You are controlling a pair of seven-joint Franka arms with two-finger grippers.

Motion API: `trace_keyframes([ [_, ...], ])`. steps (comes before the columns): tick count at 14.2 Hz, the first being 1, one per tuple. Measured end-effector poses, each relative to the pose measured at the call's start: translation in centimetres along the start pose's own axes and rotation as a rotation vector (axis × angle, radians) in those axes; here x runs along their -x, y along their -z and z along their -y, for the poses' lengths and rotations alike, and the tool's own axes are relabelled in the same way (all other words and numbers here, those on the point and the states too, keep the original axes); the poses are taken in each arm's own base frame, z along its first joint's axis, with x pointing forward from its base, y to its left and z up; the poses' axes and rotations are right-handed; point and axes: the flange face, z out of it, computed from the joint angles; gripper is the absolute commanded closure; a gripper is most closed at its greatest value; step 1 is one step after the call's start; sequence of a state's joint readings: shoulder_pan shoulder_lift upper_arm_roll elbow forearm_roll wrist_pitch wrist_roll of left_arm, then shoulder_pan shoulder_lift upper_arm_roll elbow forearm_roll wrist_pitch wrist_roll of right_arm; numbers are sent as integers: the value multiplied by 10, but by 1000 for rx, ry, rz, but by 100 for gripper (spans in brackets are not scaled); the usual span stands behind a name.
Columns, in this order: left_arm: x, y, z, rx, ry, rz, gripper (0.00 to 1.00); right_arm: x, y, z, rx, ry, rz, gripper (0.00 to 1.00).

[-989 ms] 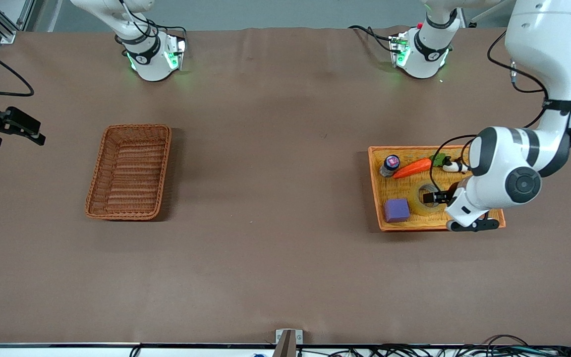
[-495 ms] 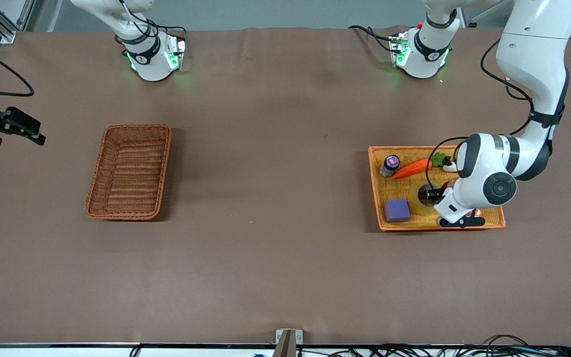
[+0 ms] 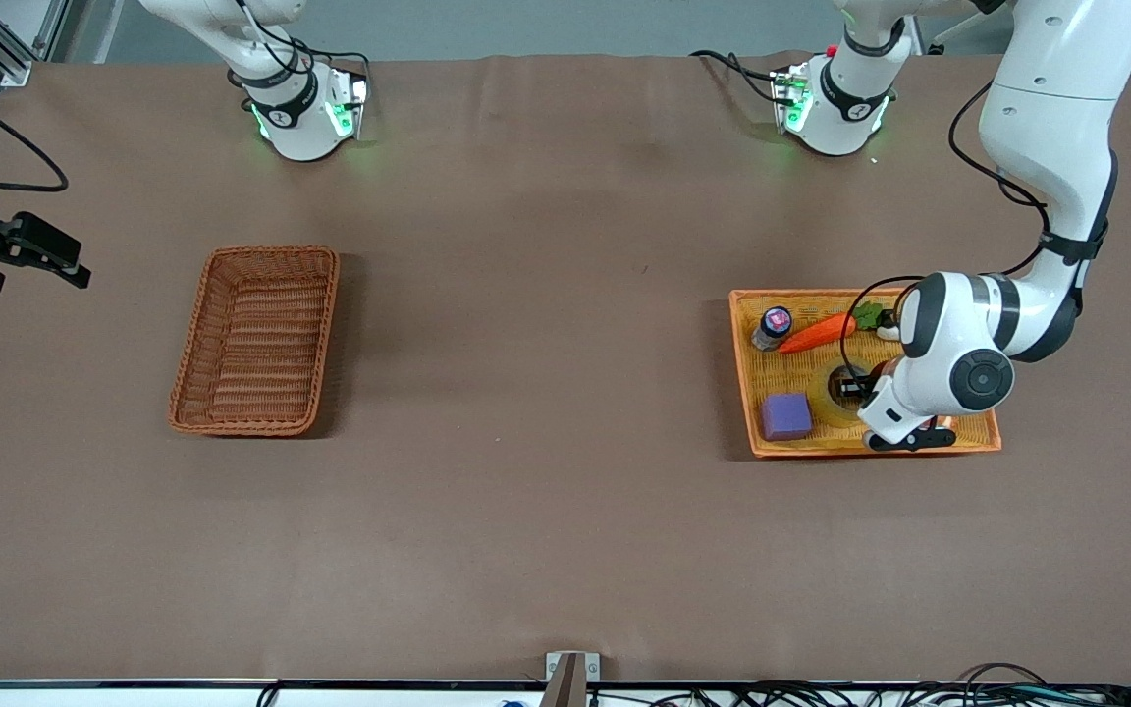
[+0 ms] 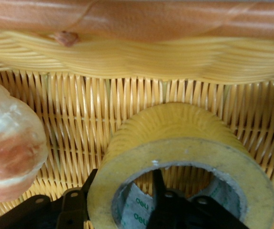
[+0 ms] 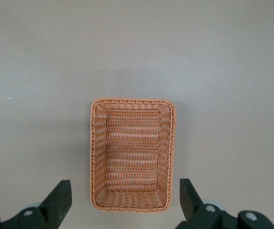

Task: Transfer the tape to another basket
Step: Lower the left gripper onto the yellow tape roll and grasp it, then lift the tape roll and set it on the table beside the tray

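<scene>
White left arm bends down, left gripper seemingly pinching tape wall

Left hand in tape

in the front view the left arm's wrist covers part of the tape and one corner of the yellow basket, and it hides the left claw almost wholly. in the left wrist view the picture's edge cuts off the roll and both finger bases. a pale orange lump there is too blurred to name. the right claw shows its fingers and linkage.
</scene>
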State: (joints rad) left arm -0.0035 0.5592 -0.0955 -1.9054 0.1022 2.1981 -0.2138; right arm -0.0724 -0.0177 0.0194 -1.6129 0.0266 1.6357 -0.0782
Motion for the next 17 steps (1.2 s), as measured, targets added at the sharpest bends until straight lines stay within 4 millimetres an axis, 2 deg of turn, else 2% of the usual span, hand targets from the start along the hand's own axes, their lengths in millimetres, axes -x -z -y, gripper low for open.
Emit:
trace_keyframes([
  [3,-2,5,1,1,4,-12,100,0,-1,0,0,0,1,0],
  [5,-2,22,1,1,4,-27,100,0,-1,0,0,0,2,0],
  [7,3,58,4,-7,8,-32,100,0,-1,0,0,0,2,0],
  [9,10,106,3,-12,8,-57,100,0,-1,0,0,-1,3,0],
  [11,16,153,-13,-10,-6,-84,100,0,-1,0,0,-1,3,0],
  [12,18,169,-34,-1,-8,-101,100,0,-1,0,0,-1,3,0],
  [14,26,178,-98,18,-15,-118,100,0,-1,-1,0,-1,3,0],
  [17,50,158,-227,23,-41,-108,100,0,-2,-1,0,-1,4,0],
])
